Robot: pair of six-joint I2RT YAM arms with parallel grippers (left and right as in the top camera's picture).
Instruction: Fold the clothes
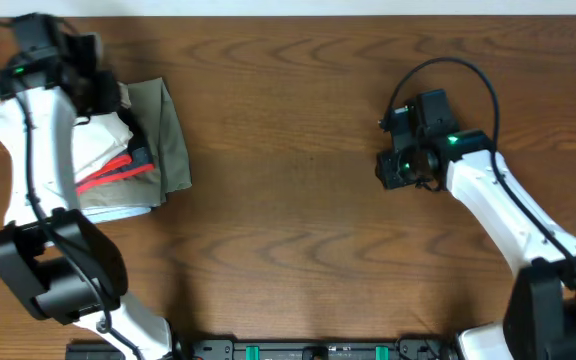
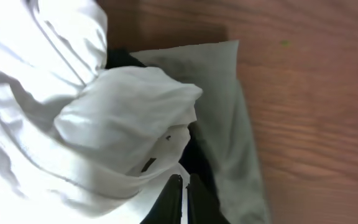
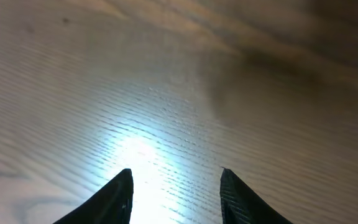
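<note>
While the left gripper (image 1: 101,92) sits over the pile at the far left, check its fingers in the wrist view. They stand almost together at the bottom edge with a thin sliver of white between them. Whether they have a pinch on the white garment is hard to make out, since the contact itself doesn't show clearly.

Clothes: all at the left end of the table (image 1: 288,230). The white garment lies on top, bunched and creased. The olive cloth (image 1: 173,135) lies under it and shows along the right side. A red stripe (image 1: 116,172) shows near the lower part of the stack. The olive cloth lies flat, but the white garment still needs folding.

The right gripper (image 1: 396,168) hangs over bare wood, well apart from the pile, with its fingers spread and nothing between them.

What could go wrong:
- The fingers are over a bunched lump, not a clean edge. A pinch there may take several layers, and the garment comes up as a wad.
- White rests on a dark cloth with red trim, and that on olive. A sideways drag could pull the olive cloth along and undo whatever order the stack has.
- Light fabric in a narrow pinch may slip out if you pull fast.
- You can't count on a hold from these views. With the right arm this far off, nothing will pin the other end, so the cloth will likely swing and crumple when you set it down.
- Cloth fills a little over half of the left wrist view, and the arm covers part of the pile from overhead. You cannot see a hem or corner to aim for.
</note>
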